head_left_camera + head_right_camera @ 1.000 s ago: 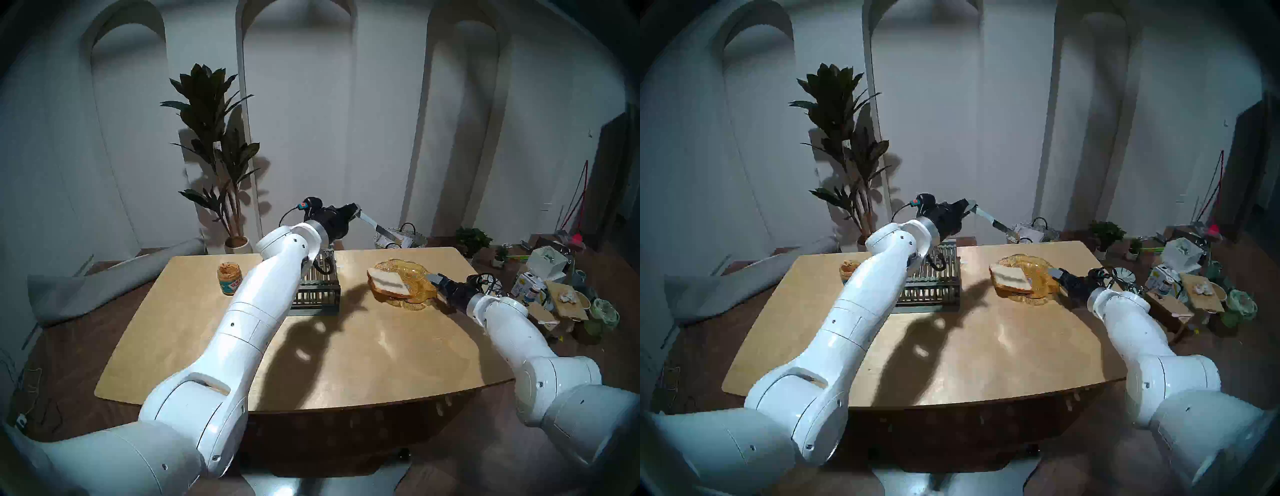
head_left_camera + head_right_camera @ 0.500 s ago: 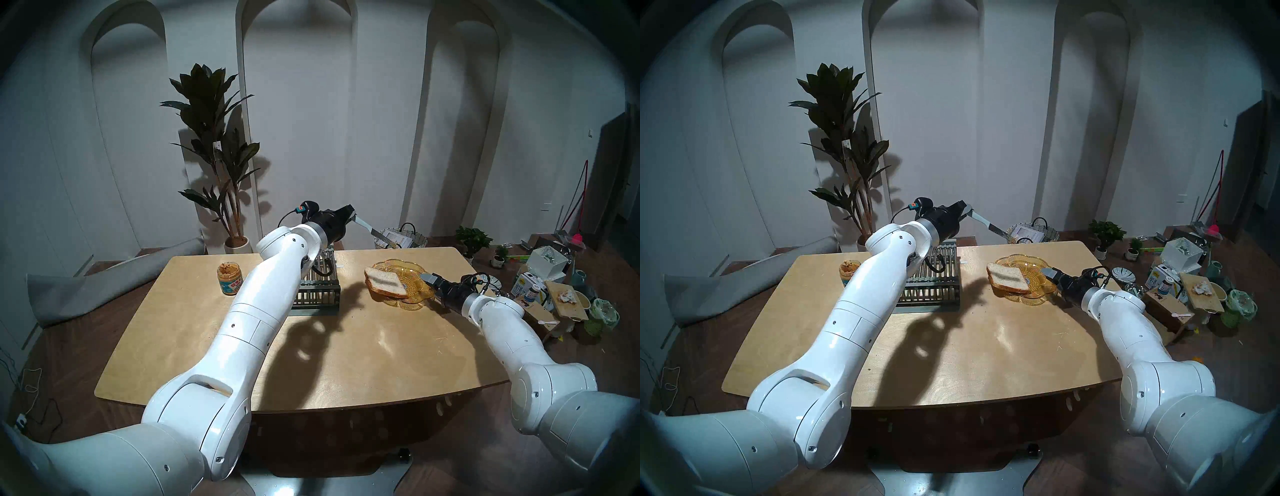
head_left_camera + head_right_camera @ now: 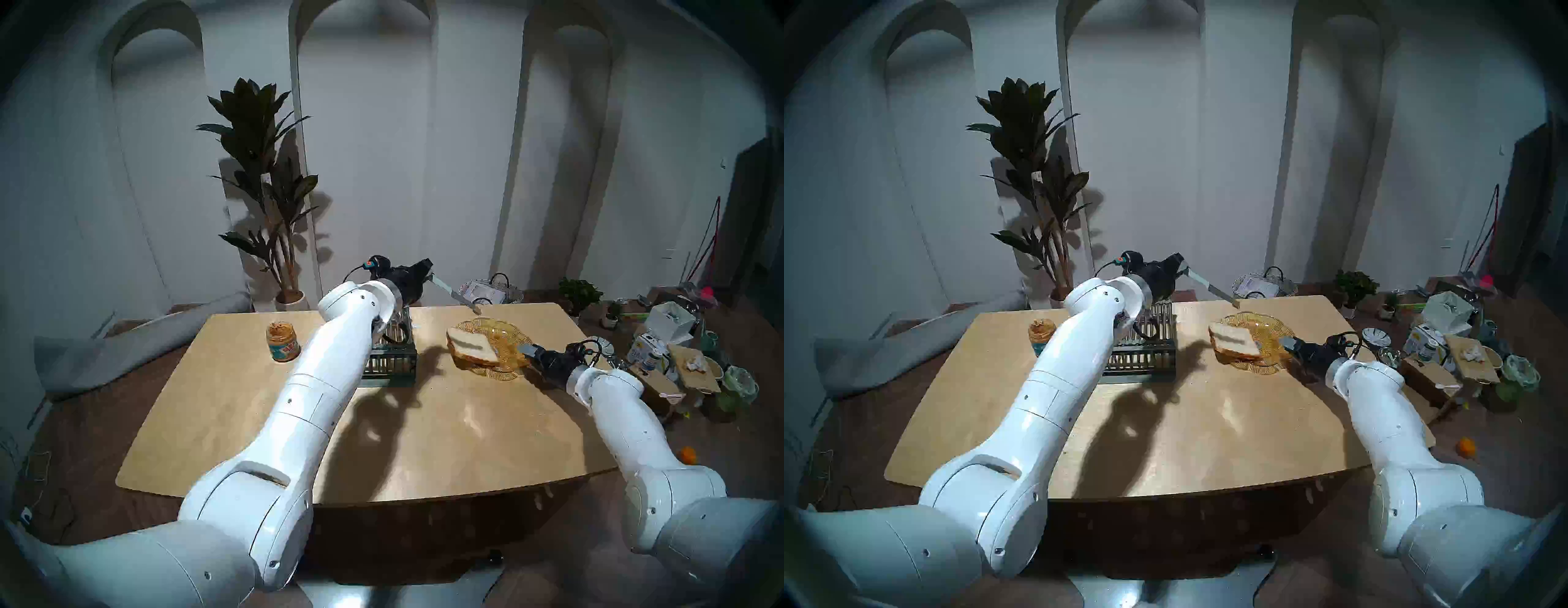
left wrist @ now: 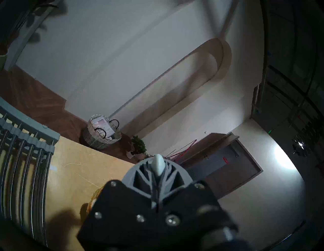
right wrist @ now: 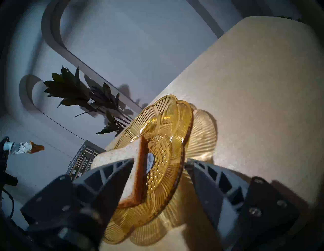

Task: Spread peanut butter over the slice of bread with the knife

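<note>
left arm: reaches up and across the bench's middle toward the far edge, wrist about level, pointing toward the far right corner
left tool: clenched on the knife by the grey handle; in the left wrist view the handle end pokes out between the shut fingers
knife: in the air, blade slanting down to the right, tip above the far rim of the plate, not touching it; right wrist view shows brown paste on the blade tip
right arm: comes in low from the bench's right edge, forearm rising off the near right corner, wrist tilted slightly down toward the plate
right tool: fingers apart, one each side of the plate's near-right rim; in the right wrist view one finger lies over the slice of bread, the other sits outside the rim; contact with the plate cannot be told
slice of bread: on the plate's left half, tilted, overhanging the left rim; top looks bare
plate: amber scalloped glass, near the bench's far right corner
peanut butter: in an open jar, far left part of the bench, well apart from the plate
rack: grey barred, bench's far middle, between jar and plate, partly behind the left arm
</note>
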You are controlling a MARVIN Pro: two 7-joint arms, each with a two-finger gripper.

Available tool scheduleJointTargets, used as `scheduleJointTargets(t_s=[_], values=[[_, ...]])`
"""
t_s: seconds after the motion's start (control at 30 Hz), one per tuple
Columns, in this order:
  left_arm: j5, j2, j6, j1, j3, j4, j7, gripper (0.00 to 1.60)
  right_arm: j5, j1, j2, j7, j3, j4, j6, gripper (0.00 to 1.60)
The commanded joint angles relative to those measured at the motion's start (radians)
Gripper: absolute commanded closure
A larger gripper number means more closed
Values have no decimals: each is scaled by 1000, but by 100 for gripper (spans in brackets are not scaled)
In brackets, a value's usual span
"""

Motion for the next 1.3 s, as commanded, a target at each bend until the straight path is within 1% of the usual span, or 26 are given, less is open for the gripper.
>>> scheduleJointTargets(t_s=[0.0,0.1,0.13,0.2,0.23,0.33,0.47,0.5,0.57,0.63,0.67,0.7,0.73,0.77,0.9,0.97,1.27], values=[[3,-11,-7,-28,6,-9,-12,160,4,-16,-13,-3,3,-42,-2,53],[3,-10,-7,-30,7,-8,-9,160,4,-19,-16,-9,3,-50,-3,59],[2,-9,-8,-31,6,-4,-10,160,3,-20,-18,-14,3,-54,-3,75],[-1,-9,-8,-32,3,3,-7,160,3,-21,-19,-17,3,-58,-3,90],[1,-8,-9,-33,3,8,-6,160,2,-21,-18,-15,1,-59,-5,90],[-2,-10,-11,-38,-1,24,2,160,2,-22,-19,-20,1,-63,-3,97],[-3,-9,-14,-44,-5,46,8,160,1,-23,-20,-21,-1,-66,-1,100],[0,-9,-8,-46,-4,49,21,160,1,-23,-20,-22,-2,-67,-1,111],[-1,-9,-10,-48,-4,59,21,160,1,-24,-21,-24,-2,-71,0,120],[2,-11,-11,-46,-7,63,46,160,1,-25,-21,-26,-3,-75,-1,122],[0,-11,-11,-45,-8,66,49,160,2,-25,-22,-26,-3,-77,0,127],[5,-15,-16,-43,-10,64,75,160,2,-26,-22,-27,-3,-79,1,129],[5,-14,-17,-42,-10,66,77,160,3,-28,-23,-28,-3,-83,2,134],[5,-17,-16,-40,-12,64,97,160,4,-30,-24,-28,-4,-87,3,159],[2,-30,-13,-29,-26,47,177,160,3,-40,-26,-33,-4,-104,-1,160],[-14,-40,-8,-17,-44,29,215,160,2,-45,-28,-34,-5,-112,-3,160],[-27,-62,-9,41,-63,-101,356,160,6,-60,-37,-50,3,-136,-13,160]])
